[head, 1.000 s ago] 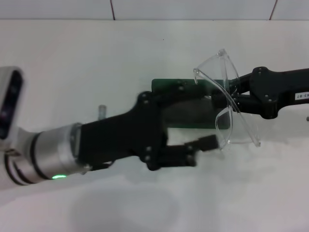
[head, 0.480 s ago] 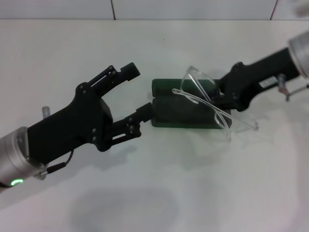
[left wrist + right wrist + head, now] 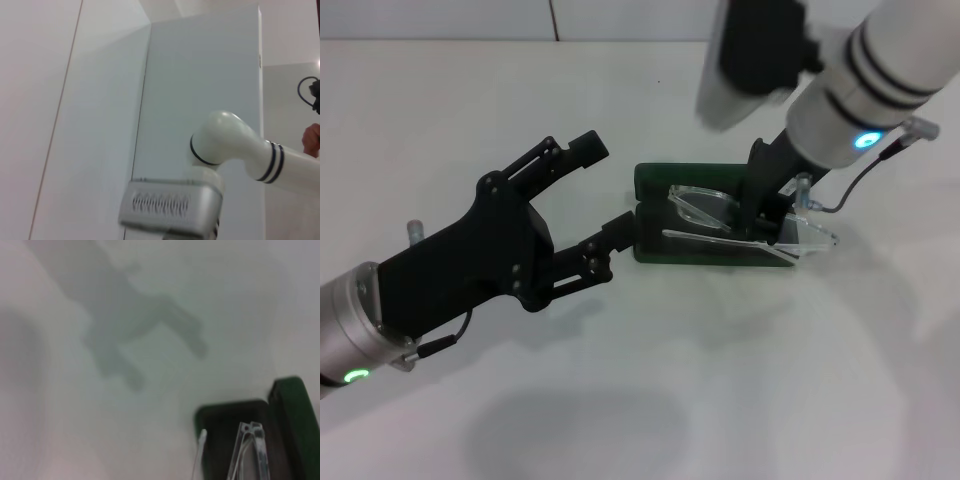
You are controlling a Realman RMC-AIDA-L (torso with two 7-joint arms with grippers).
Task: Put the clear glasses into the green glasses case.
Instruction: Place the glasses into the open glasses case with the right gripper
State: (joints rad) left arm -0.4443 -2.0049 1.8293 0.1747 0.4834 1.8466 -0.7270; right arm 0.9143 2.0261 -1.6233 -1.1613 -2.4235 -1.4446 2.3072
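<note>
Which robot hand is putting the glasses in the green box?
The right gripper, reaching down over the green glasses case with the clear glasses. The left gripper waits beside.

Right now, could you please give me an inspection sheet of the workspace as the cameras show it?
Surface: white table, bare around the case.
Job's things: the green glasses case lies open; the clear glasses are over it at the right gripper, one end past its rim on the robot's right.
Clutter: nothing seen.
Grippers: left gripper open at the case's left end, held above the table, not touching it; right gripper down at the glasses, fingers not readable.
Cables: a thin dark cable loops beside the right wrist.
Surroundings: pale wall panels and a white arm joint in the left wrist view.
</note>
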